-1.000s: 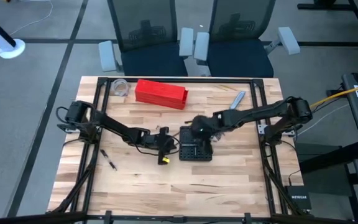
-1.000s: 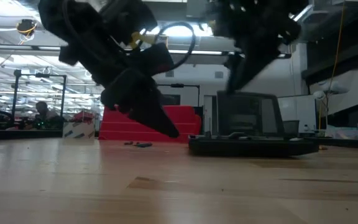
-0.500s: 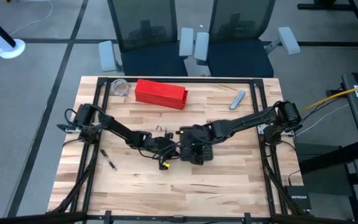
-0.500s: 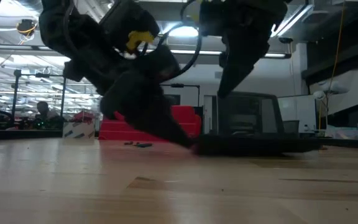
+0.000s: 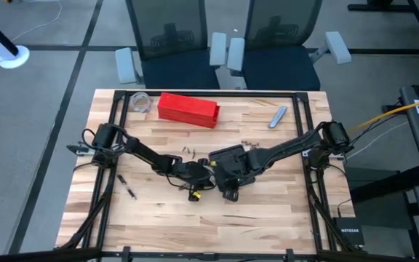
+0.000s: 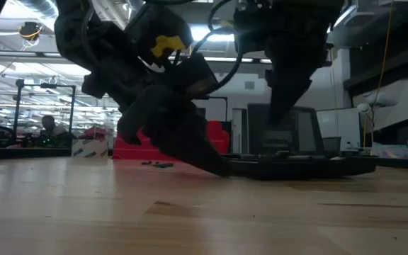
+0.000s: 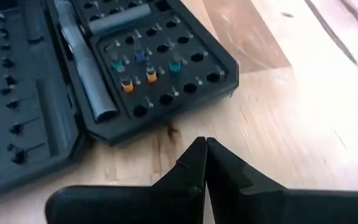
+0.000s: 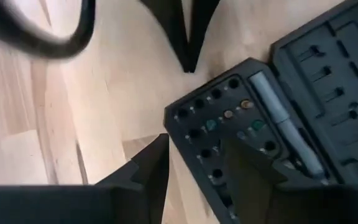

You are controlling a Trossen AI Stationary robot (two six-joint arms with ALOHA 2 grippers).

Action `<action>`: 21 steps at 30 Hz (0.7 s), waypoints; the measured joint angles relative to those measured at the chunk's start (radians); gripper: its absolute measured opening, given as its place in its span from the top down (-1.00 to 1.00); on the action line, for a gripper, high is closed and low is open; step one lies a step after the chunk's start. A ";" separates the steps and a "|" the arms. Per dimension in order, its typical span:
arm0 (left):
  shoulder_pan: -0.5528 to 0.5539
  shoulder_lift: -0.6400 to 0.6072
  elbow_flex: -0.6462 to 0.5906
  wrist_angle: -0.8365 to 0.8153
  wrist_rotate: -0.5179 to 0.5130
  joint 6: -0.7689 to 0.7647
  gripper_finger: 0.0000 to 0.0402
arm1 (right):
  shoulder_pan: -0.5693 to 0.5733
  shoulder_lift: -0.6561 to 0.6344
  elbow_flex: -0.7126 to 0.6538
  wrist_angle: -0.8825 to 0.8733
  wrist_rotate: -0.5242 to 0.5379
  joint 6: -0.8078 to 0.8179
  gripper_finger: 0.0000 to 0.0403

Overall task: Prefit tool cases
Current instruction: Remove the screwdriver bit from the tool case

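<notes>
The black tool case [image 7: 148, 68] lies open at the table's middle. Its socket half [image 8: 229, 124] is flat on the wood and holds a few coloured bits; the other half [image 6: 283, 131] lies flat behind it. My left gripper [image 7: 205, 142] is shut and slants down to the tabletop [image 6: 222, 170]. It stops just short of the socket half's corner, with a strip of bare wood between. My right gripper [image 8: 194, 146] hangs open over that same corner [image 5: 225, 175], one finger above the sockets and one above the wood. My left gripper's shut fingertips [image 6: 218, 167] come down at a slant from the table's left to the level of the wood. I cannot tell whether they touch the wood. They stand apart from the case.
A long red box [image 5: 188, 109] and a clear round container [image 5: 140, 102] sit at the far left. A grey tool [image 5: 278, 116] lies at the far right. Small loose bits [image 5: 188, 151] lie behind the left arm, and others [image 5: 127, 191] behind the right arm.
My left gripper, still shut, has gone toward the near edge and a little down, beside the case's corner. My right gripper has come toward the near edge and sunk a little, from over the case's far side to over its near corner.
</notes>
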 joint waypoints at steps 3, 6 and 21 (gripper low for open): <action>0.007 -0.002 0.000 0.004 -0.005 -0.008 1.00 | 0.019 0.027 0.000 0.045 0.041 0.035 0.29; 0.009 -0.002 0.000 -0.004 -0.007 -0.015 1.00 | 0.024 0.067 0.000 0.070 0.041 0.065 0.29; -0.004 -0.003 0.000 -0.013 -0.009 -0.047 1.00 | 0.029 0.087 0.057 0.002 0.153 0.057 0.29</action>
